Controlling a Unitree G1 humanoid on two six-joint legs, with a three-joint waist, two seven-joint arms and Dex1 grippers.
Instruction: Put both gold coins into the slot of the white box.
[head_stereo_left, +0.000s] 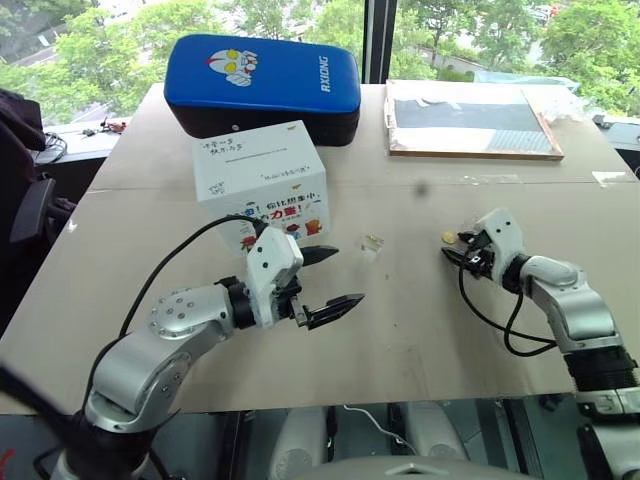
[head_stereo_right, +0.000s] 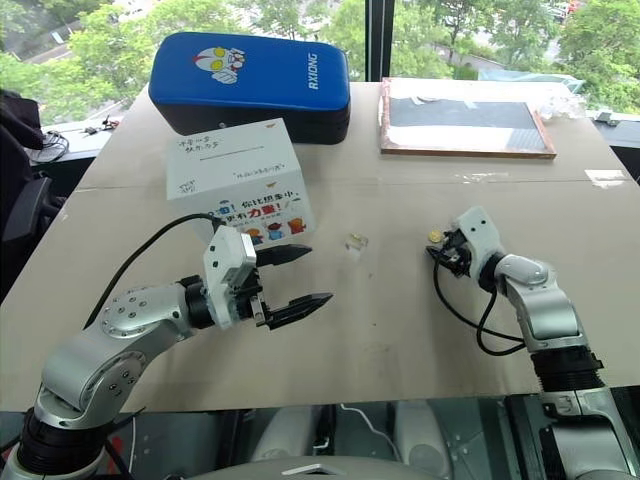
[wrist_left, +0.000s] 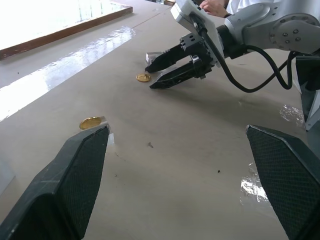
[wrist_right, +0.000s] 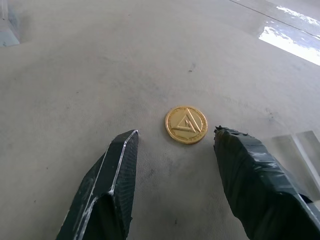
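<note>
Left eye view: left gripper (head_stereo_left: 333, 277) hovers near, jaws wide apart, empty. Right gripper (head_stereo_left: 462, 250), jaws apart, flanks 1 gold coin (wrist_right: 186, 124) flat on the table (head_stereo_left: 420, 330); another coin (wrist_left: 90, 122) lies between. White box (head_stereo_left: 262, 186) with slot (head_stereo_left: 262, 156) stands farther left.

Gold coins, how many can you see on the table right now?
2. One gold coin lies flat on the table just ahead of the open right end effector, untouched. The other gold coin lies nearer the middle, beside a small clear holder.
</note>
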